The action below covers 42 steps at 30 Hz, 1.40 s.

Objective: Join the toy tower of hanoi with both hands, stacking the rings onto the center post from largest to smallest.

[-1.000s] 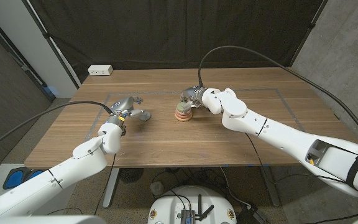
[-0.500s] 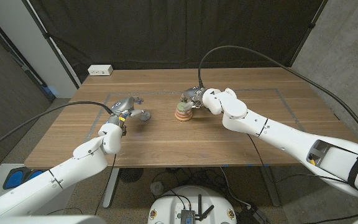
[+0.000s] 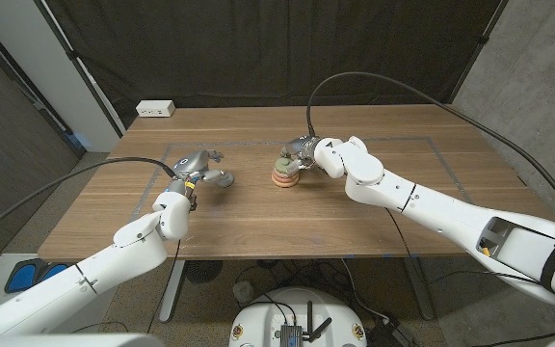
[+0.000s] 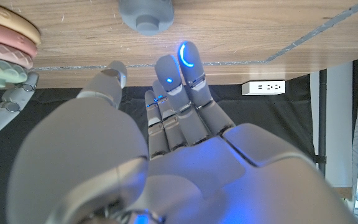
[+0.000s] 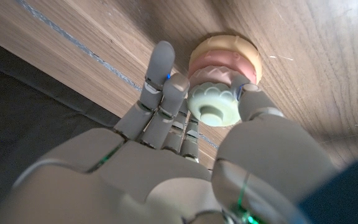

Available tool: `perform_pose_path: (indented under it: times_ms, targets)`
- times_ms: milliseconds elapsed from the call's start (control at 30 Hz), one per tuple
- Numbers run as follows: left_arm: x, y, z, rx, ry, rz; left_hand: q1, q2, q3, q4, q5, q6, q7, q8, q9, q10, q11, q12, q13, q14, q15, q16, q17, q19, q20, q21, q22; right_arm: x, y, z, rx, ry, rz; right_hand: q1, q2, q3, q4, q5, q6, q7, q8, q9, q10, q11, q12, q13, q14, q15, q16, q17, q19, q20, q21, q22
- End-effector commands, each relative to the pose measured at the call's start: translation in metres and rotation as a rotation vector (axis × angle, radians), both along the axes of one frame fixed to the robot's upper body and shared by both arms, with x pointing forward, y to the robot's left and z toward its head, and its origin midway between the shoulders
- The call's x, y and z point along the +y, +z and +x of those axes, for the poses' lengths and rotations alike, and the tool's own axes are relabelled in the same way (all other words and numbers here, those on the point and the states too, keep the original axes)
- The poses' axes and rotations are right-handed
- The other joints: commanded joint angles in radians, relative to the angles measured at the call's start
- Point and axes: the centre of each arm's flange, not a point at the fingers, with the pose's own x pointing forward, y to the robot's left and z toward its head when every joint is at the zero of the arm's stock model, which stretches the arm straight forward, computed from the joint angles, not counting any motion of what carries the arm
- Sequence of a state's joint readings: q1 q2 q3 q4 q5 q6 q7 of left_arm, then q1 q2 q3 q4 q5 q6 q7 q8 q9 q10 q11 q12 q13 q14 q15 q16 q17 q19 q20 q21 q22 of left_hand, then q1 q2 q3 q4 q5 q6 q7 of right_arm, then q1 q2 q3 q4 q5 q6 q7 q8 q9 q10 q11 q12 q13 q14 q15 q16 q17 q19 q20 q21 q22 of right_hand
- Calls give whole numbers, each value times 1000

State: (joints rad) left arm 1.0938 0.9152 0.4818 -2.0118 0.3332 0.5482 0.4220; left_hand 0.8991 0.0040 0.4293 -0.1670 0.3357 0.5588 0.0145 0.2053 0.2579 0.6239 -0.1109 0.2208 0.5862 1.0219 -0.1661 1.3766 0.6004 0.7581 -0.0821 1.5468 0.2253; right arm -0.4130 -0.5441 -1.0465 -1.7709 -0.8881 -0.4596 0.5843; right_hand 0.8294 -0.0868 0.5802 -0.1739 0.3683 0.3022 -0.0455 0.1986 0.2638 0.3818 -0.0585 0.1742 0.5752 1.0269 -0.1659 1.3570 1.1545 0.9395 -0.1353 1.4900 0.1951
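Observation:
The ring stack (image 3: pixel 283 173) stands mid-table: a yellow ring (image 5: pixel 241 51) lowest, a pink ring (image 5: pixel 211 67) on it, and a pale green ring (image 5: pixel 213 106) on top with a green knob of its own. My right hand (image 3: pixel 303 151) reaches over the stack, its thumb and fingers (image 5: pixel 171 87) on opposite sides of the green ring. A grey round piece (image 3: pixel 222 177) with a knob (image 4: pixel 146 14) lies on the table left of the stack. Just behind that piece, my left hand (image 3: pixel 196 163) hovers with fingers (image 4: pixel 188 62) straight and apart, holding nothing.
A white power strip (image 3: pixel 155 109) lies at the table's far left corner. Thin lines (image 3: pixel 432 145) mark a rectangle on the wooden top. A black curtain hangs behind the table, and a cable arcs above the right arm.

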Motion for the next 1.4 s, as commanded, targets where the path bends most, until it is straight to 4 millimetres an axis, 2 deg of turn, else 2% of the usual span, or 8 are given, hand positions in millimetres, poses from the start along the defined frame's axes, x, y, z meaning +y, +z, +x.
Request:
perform_pose_path:
  times_ms: [33,300,567,600,1000,1133,1400]
  targets:
    - [2,0,-2,-2,5,0,6,0,3,1,2,13,-1,4,4,8,0,-2,5,4,-53,6,4,4,-126,4,4,1,4,-3,-2,-14,-17,7,-10,-11,4,-12,-28,10,-4,7,-18,8,5,-6,-9,-53,-14,-6,-16,-80,-4,0]
    - [2,1,-2,-3,3,2,6,1,4,1,2,13,-2,3,5,7,-2,-3,4,4,-53,6,4,3,-126,3,4,0,8,-8,-15,-13,-5,10,-14,-27,8,-25,-80,27,-7,6,-59,28,5,-23,-31,-53,-46,-28,-38,-79,-7,-2]
    - [2,2,-1,-3,3,-2,7,2,6,1,2,15,-2,4,6,9,0,-2,6,5,-53,8,6,3,-126,3,5,-6,13,-17,-29,-16,10,10,-14,-36,10,-31,-61,27,7,5,-61,32,11,-30,-36,-53,-57,-38,-49,-78,-10,-5]
    - [2,2,-2,-3,3,-2,7,2,6,1,2,15,-2,4,6,10,-1,-2,6,6,-53,8,7,4,-126,4,5,-7,14,-18,-30,-15,14,10,-12,-40,11,-32,-57,20,9,5,-59,30,13,-33,-40,-53,-64,-44,-52,-78,-10,-5]
    - [1,4,0,-8,7,-9,5,1,7,1,2,15,-3,3,7,10,0,-3,7,7,-53,10,8,4,-126,4,5,-28,18,-24,-55,-19,89,20,4,-52,13,-39,9,20,39,7,-14,11,32,-45,-33,-53,-69,-50,-52,-79,-5,-5]
    - [0,6,-1,-12,8,-9,5,1,8,0,2,15,-3,3,7,10,0,-4,6,3,-53,7,6,4,-126,3,5,-41,16,-26,-78,9,160,34,22,-55,12,-39,53,23,57,12,33,-13,47,-48,-1,-54,-48,-25,-36,-80,7,-1]
    - [-7,7,0,-1,0,-9,4,0,9,0,2,16,-4,3,9,12,-3,-4,7,5,-53,8,5,7,-126,5,7,-56,12,-28,-106,-1,218,42,33,-55,12,-38,93,17,72,16,60,-22,57,-43,14,-54,-40,-4,-24,-80,16,-1]
